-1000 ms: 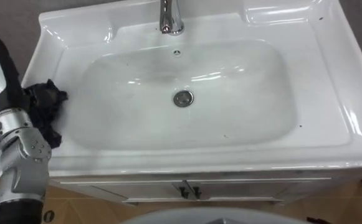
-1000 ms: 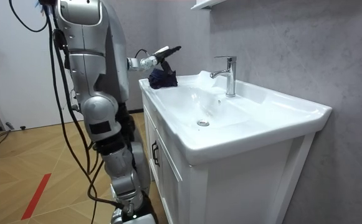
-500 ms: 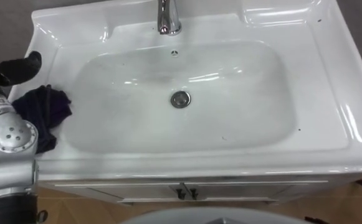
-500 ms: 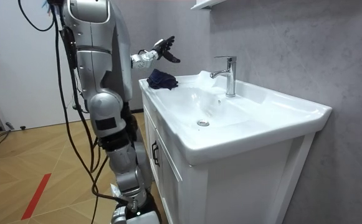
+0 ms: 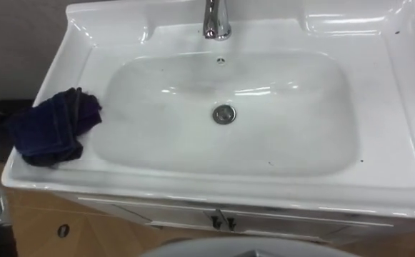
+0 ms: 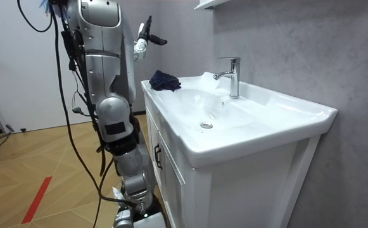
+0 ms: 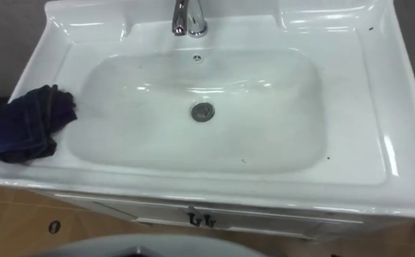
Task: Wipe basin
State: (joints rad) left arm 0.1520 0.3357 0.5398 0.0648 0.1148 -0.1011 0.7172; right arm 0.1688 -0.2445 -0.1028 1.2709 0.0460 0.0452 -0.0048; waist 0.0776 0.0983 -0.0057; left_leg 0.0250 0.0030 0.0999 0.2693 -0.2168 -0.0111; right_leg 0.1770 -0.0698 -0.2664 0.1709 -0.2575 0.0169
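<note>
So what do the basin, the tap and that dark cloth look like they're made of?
Basin: probably glazed ceramic, glossy white with sharp light reflections. Tap: polished metal, likely chrome plated, mirror bright. Cloth: soft dark blue fabric, maybe terry or microfibre, matte and crumpled in folds.

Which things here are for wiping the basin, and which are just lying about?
For the job: basin, dark blue cloth on its left rim, raised left robot hand.
Just there: tap, drain, cabinet below, wall shelf.
</note>
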